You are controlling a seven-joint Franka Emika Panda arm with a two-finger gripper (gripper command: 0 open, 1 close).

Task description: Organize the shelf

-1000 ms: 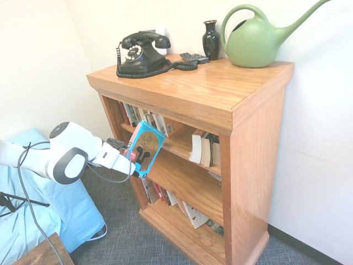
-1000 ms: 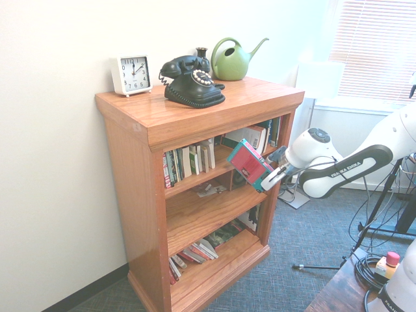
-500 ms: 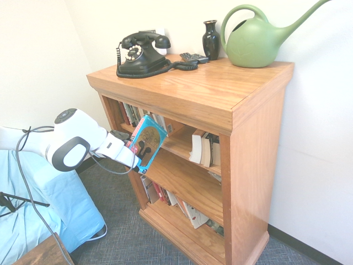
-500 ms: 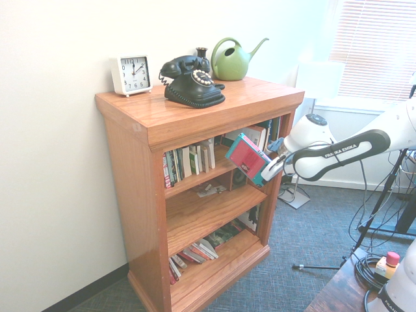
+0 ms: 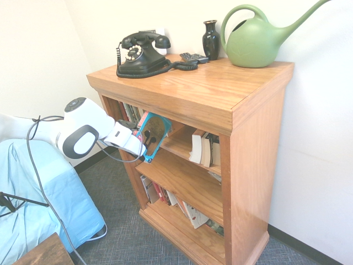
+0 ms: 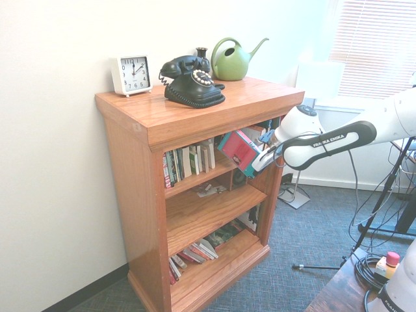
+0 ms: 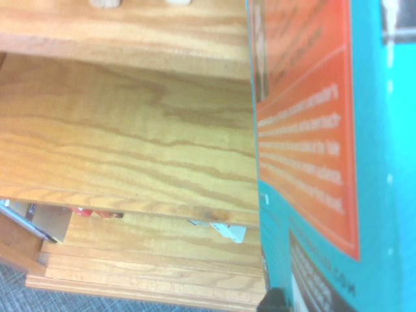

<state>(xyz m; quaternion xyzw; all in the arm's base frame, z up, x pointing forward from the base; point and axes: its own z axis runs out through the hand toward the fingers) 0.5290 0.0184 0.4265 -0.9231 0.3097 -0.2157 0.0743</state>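
Note:
The shelf is an orange-brown wooden bookcase with three tiers. My gripper is shut on a book with a teal front and a red back. The book hangs tilted at the open front of the top tier, its upper edge just under the top board. Upright books fill one end of that tier, and a few more lean at the other end. In the wrist view the book's red and teal back shows beside the middle board.
On the top board stand a black rotary phone, a dark vase, a green watering can, a remote and a white clock. Books lie on the bottom tier. A blue-covered surface lies beside the arm.
The arm has risen and moved in toward the shelf, carrying the book a little higher and further in at the opening of the top tier.

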